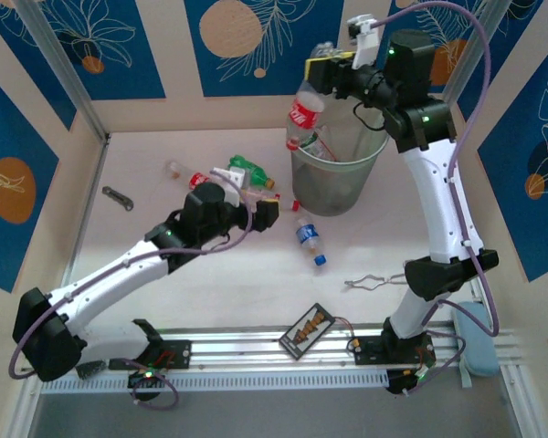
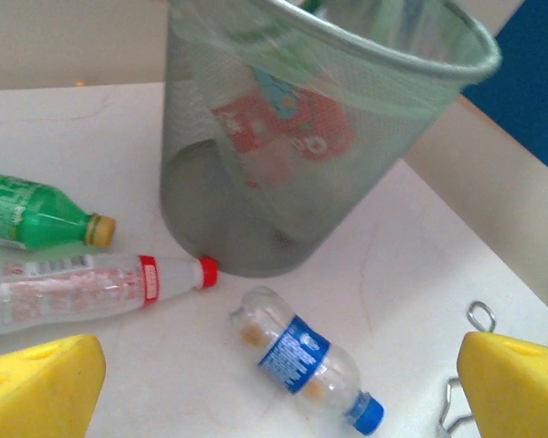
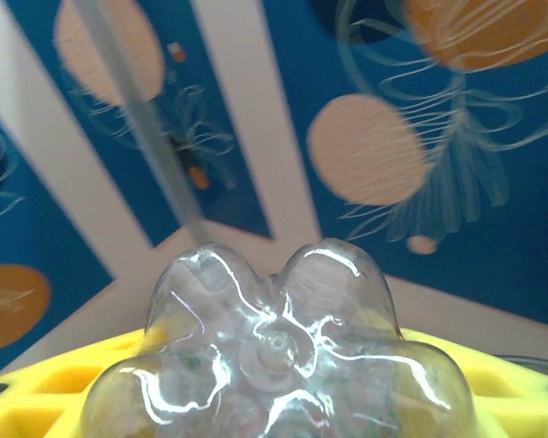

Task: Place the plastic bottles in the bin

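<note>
A: While clamped by its base in the right gripper (image 1: 327, 75), neck hanging down over the left rim of the bin (image 1: 338, 187): red-labelled bottle (image 1: 303, 114), at the drop step by the look of it.

B: Not quite centred over the mouth, though. Probably calls for a nudge inward, then opening the jaws. Otherwise risks clipping the rim and bouncing out.

A: As for the left gripper (image 1: 269, 212): spread wide, holding nothing, well above the table near the bin. Seems aimed at the green bottle, lying flat beside the red-capped one.

B: Open room around the blue-labelled one. Tighter by the red-capped bottle (image 2: 91, 287), cap seemingly touching the bin's foot, green bottle (image 2: 36, 214) just beside. Worth keeping off the bin wall when approaching.
</note>
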{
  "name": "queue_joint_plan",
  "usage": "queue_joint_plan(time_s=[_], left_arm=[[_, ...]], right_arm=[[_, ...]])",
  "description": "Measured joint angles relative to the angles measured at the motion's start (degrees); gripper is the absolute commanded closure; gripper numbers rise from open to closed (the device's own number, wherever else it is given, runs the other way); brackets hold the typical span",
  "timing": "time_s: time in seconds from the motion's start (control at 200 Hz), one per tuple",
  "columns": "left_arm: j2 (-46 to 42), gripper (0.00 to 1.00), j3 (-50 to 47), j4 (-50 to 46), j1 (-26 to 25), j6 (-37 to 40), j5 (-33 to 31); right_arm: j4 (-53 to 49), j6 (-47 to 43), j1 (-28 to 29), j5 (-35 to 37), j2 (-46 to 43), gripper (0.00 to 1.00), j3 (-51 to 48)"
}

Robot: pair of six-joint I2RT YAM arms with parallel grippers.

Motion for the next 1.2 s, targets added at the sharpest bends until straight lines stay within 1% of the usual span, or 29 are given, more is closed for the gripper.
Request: queue_joint_plan(time_s=[0.105, 0.205, 0.285, 0.43, 0.53, 0.605, 0.77, 1.04, 1.2], left_arm=[[4.9, 0.09, 8.7, -2.6, 3.0, -1.0, 0.0], [10.0, 0.11, 16.7, -3.2, 5.2, -2.7, 0.9], [14.4, 0.12, 22.5, -3.7, 5.9, -3.5, 1.5], [23.6, 0.12, 32.9, -5.7, 6.0, -4.1, 2.5], [29.0, 0.13, 37.7, -7.0, 6.0, -4.7, 3.1], [31.9, 0.14, 39.4, -7.6, 6.0, -5.3, 3.4], [35.6, 0.14, 39.8, -8.2, 6.0, -6.9, 3.9], [37.9, 0.15, 42.3, -8.7, 6.0, -7.8, 4.1], [38.9, 0.15, 43.3, -8.4, 6.0, -8.2, 4.1]], right_arm=[[0.4, -0.6, -3.7, 3.2, 0.0, 0.47, 0.2], [0.2, -0.8, -6.8, 5.4, 0.1, 0.47, 0.3], [-1.4, -1.8, -8.6, 7.6, 1.0, 0.47, 2.1], [-4.0, -4.6, -9.2, 9.6, 2.8, 0.47, 2.8], [-6.1, -6.7, -9.2, 10.1, 4.7, 0.47, 2.3], [-8.3, -8.4, -9.2, 10.7, 6.1, 0.47, 1.3], [-12.2, -12.8, -9.1, 13.0, 7.6, 0.47, -1.8], [-16.3, -17.5, -8.3, 13.3, 9.1, 0.47, -2.2], [-18.9, -19.7, -7.4, 12.3, 13.2, 0.49, -0.5]])
